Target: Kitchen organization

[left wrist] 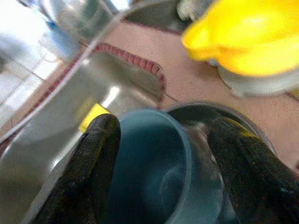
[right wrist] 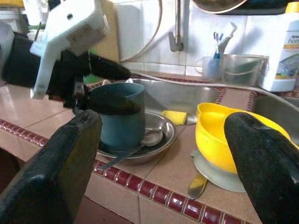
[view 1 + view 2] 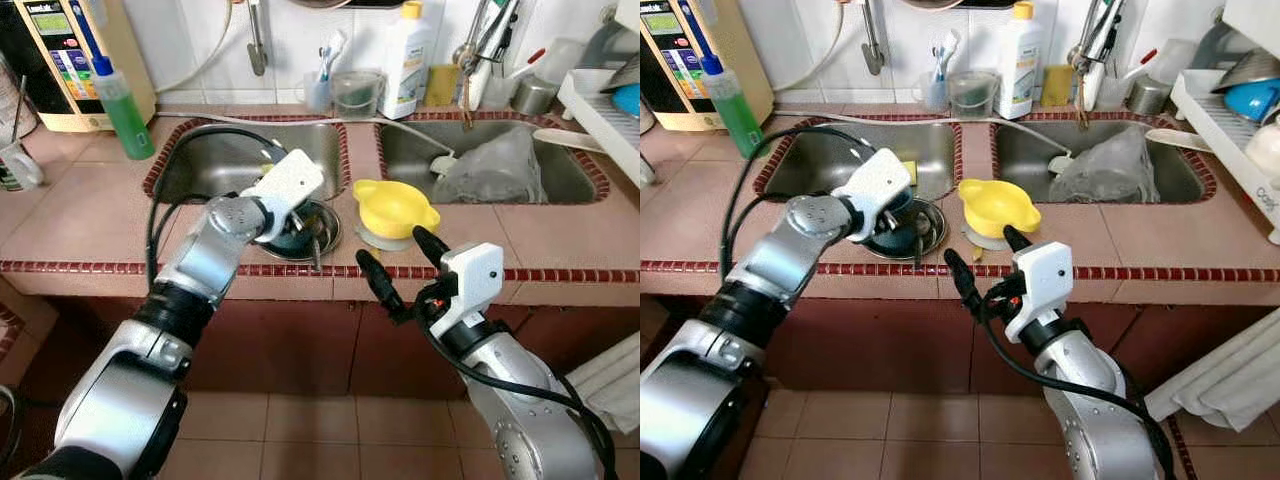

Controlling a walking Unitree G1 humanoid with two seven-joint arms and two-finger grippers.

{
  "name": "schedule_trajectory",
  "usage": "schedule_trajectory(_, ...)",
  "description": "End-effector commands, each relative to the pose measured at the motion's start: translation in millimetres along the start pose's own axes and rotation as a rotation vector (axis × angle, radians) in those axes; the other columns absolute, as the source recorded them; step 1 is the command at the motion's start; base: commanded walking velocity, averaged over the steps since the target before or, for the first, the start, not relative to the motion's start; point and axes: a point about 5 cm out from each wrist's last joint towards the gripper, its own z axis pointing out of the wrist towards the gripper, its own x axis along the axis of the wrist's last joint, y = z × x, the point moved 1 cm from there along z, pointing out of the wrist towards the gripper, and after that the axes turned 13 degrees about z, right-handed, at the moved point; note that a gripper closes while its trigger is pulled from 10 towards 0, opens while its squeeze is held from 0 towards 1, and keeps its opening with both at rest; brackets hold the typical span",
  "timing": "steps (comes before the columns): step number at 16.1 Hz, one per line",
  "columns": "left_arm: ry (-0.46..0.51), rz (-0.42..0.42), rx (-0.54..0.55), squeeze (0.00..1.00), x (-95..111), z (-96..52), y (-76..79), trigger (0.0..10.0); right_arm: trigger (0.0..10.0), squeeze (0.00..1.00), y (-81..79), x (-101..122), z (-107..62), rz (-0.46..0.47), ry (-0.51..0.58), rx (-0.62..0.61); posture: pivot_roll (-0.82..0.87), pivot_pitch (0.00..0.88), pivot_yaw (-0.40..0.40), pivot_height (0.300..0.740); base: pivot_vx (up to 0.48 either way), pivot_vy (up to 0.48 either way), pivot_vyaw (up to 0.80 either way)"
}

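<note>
A: The biggest things are the pink tiled counter point(image 3: 90, 215) and its twin steel sinks point(image 3: 215, 160). Where does the work stand?

B: The robot seems to be collecting a dark teal plastic cup point(image 2: 120, 114). That cup stands upright in a shallow round steel bowl point(image 2: 161, 140) on the counter's front edge. The left gripper point(image 2: 100, 81) has a finger on each side of the cup's rim, set wide; whether they already press the wall, the pictures cannot tell.

A: And the other arm?

B: The right gripper point(image 3: 398, 268) hangs spread and empty off the counter's front edge, at about four o'clock from the bowl.

A: What does the next move call for?

B: Likely closing on the cup and lifting it straight up, since a steel spoon point(image 2: 140, 144) lies in the bowl against it.

A: Anything in the way?

B: A bright yellow plastic bowl point(image 3: 393, 207) on a pale saucer sits just beside, at three o'clock, and a yellow sponge point(image 2: 174, 117) lies behind at one o'clock
</note>
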Motion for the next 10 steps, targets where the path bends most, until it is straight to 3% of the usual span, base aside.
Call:
schedule_trajectory(1, -0.023, 0.039, -0.013, 0.00, -3.0, 0.0, -4.1, 10.0, 10.0, 0.00, -2.8, 1.9, -1.8, -0.005, 0.005, 0.002, -0.09, 0.072, 0.099, 0.740, 0.000, 0.000, 0.00)
schedule_trajectory(6, -0.068, 0.103, -0.094, 0.00, -14.0, -0.1, -4.9, 10.0, 10.0, 0.00, -3.1, 1.4, -2.0, -0.004, 0.014, -0.012, -0.09, 0.071, 0.114, 0.740, 0.000, 0.000, 0.00)
schedule_trajectory(7, -0.067, 0.083, -0.096, 0.00, -15.6, -1.3, -7.9, 8.6, 10.0, 0.00, -3.5, 0.9, -1.7, -0.003, 0.015, -0.013, -0.09, 0.070, 0.115, 0.740, 0.000, 0.000, 0.00)
schedule_trajectory(8, -0.070, 0.100, -0.108, 0.00, -17.1, -2.5, -9.8, 3.8, 10.0, 0.00, -3.8, 0.6, -1.1, -0.002, 0.017, -0.013, -0.08, 0.068, 0.118, 0.740, 0.000, 0.000, 0.00)
schedule_trajectory(9, -0.060, 0.093, -0.100, 0.00, -17.3, -3.3, -12.1, 0.0, 10.0, 0.00, -3.8, 0.2, -0.7, 0.000, 0.018, -0.014, -0.08, 0.065, 0.119, 0.740, 0.000, 0.000, 0.00)
schedule_trajectory(10, -0.063, 0.092, -0.096, 0.00, -17.0, -3.8, -14.4, 0.0, 10.0, 0.00, -3.7, 0.1, -0.4, -0.002, 0.020, -0.014, -0.08, 0.065, 0.119, 0.740, 0.000, 0.000, 0.00)
